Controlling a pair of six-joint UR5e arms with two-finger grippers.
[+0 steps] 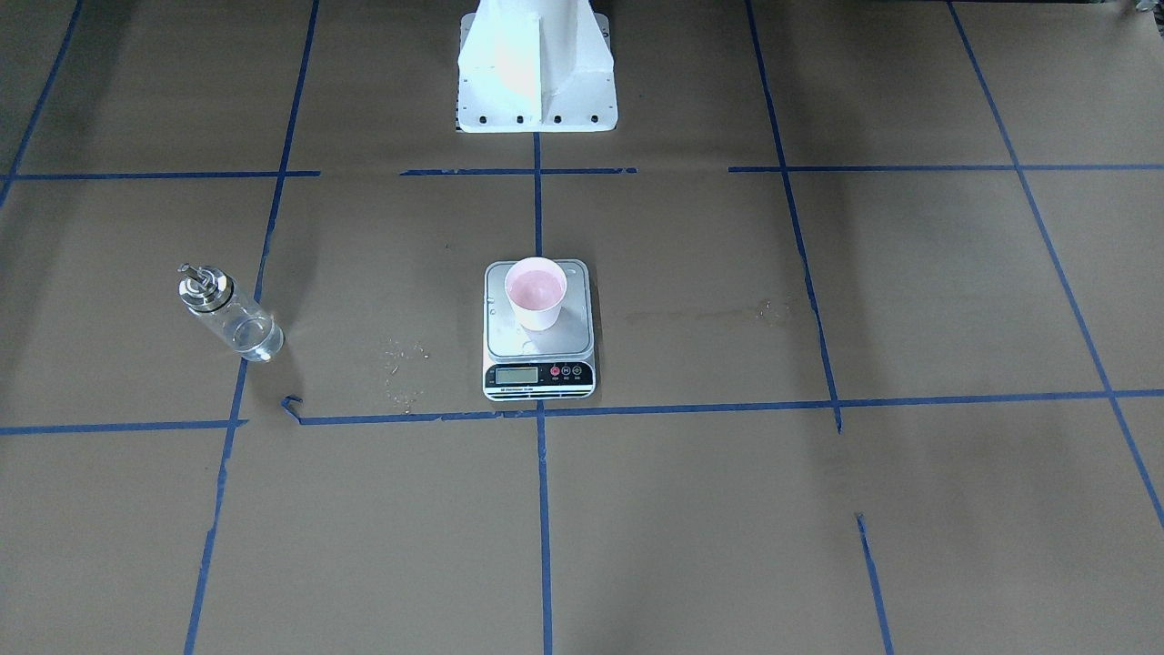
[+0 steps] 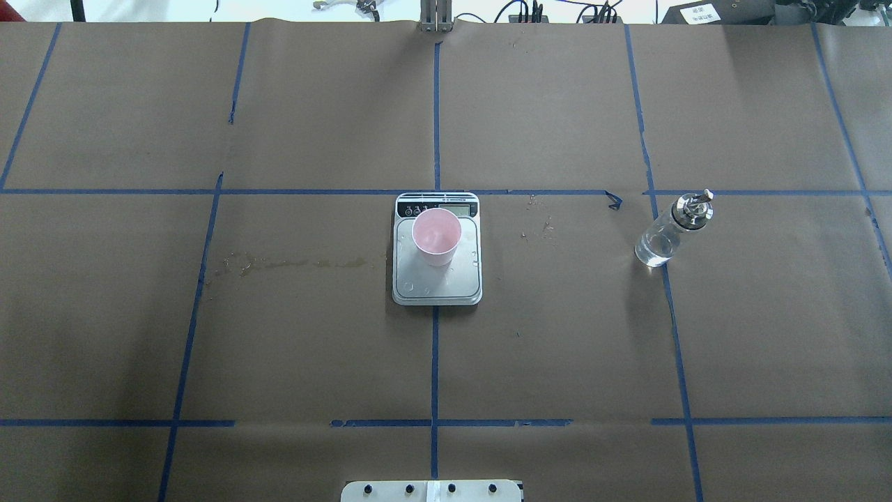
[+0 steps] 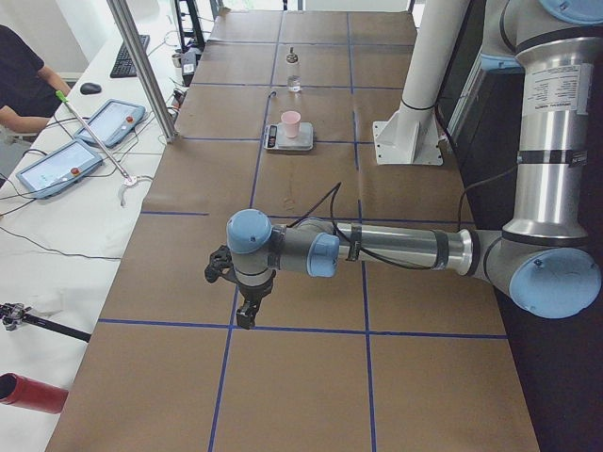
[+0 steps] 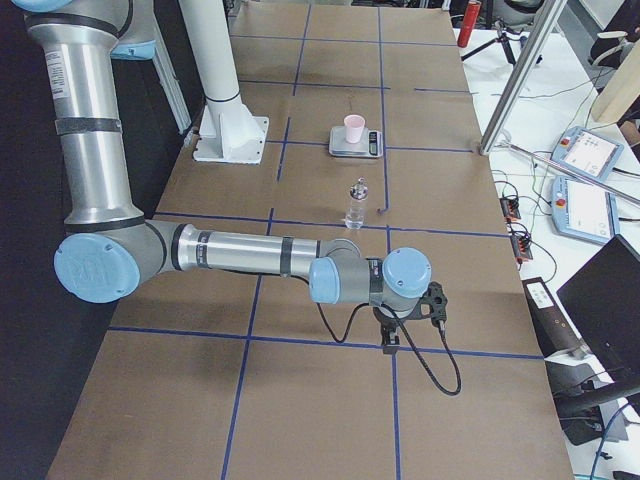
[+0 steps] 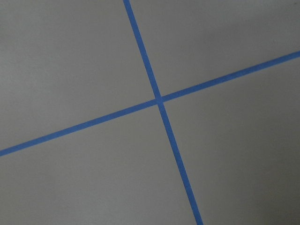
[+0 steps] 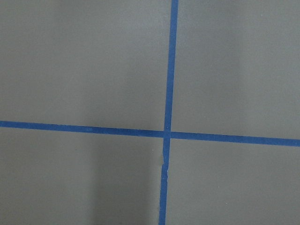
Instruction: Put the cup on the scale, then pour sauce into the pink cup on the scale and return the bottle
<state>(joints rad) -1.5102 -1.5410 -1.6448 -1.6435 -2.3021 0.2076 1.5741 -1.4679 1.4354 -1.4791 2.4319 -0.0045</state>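
Note:
The pink cup (image 2: 436,236) stands upright on the silver scale (image 2: 437,279) at the table's middle; it also shows in the front view (image 1: 536,292) on the scale (image 1: 539,375). The clear glass bottle (image 2: 670,231) with a silver spout cap stands on the table to the scale's right, apart from it; in the front view the bottle (image 1: 227,312) is at left. It holds clear liquid. My left gripper (image 3: 246,314) hangs over the table's left end, far from the scale. My right gripper (image 4: 391,343) hangs over the right end. Both are open.
Brown paper with a blue tape grid covers the table (image 2: 557,335). A wet streak (image 2: 293,263) lies left of the scale and crumbs (image 2: 540,226) lie right of it. The robot's white base (image 1: 536,82) stands behind the scale. Tablets and an operator (image 3: 24,80) are beside the table.

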